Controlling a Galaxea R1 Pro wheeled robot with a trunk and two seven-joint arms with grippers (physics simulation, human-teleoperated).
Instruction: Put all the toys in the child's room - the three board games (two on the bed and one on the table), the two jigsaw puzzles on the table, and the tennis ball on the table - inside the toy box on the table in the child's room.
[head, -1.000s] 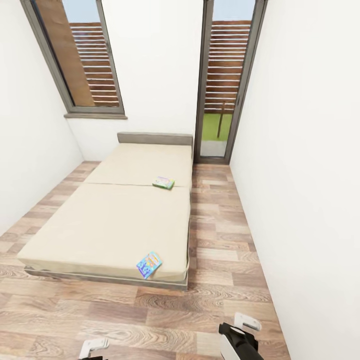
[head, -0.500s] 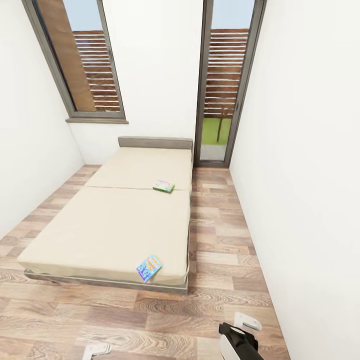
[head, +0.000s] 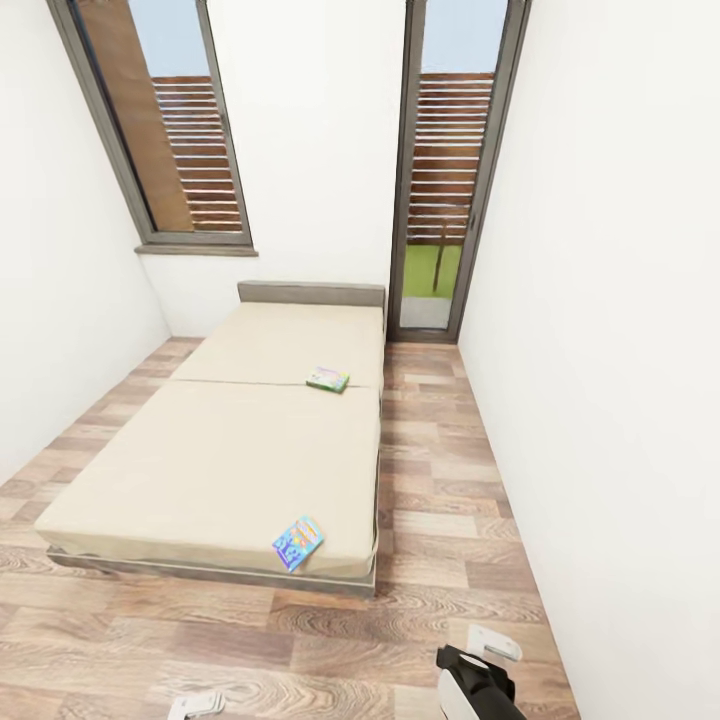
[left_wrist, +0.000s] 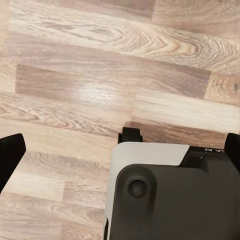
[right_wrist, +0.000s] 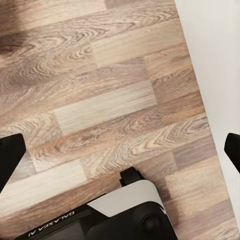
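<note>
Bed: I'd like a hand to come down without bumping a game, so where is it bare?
The mattress is bare between the far board game and the near board game, and along its window side. Only the near right corner and a spot farther up the right side are taken.

bed (head: 220, 450): beige mattress, grey frame and headboard | near board game (head: 298, 542): blue with yellow and pink print | far board game (head: 328, 379): green and white | floor (head: 440, 480): brown wood-grain planks | walls (head: 600, 300): white | window frames (head: 405, 170): grey
</note>
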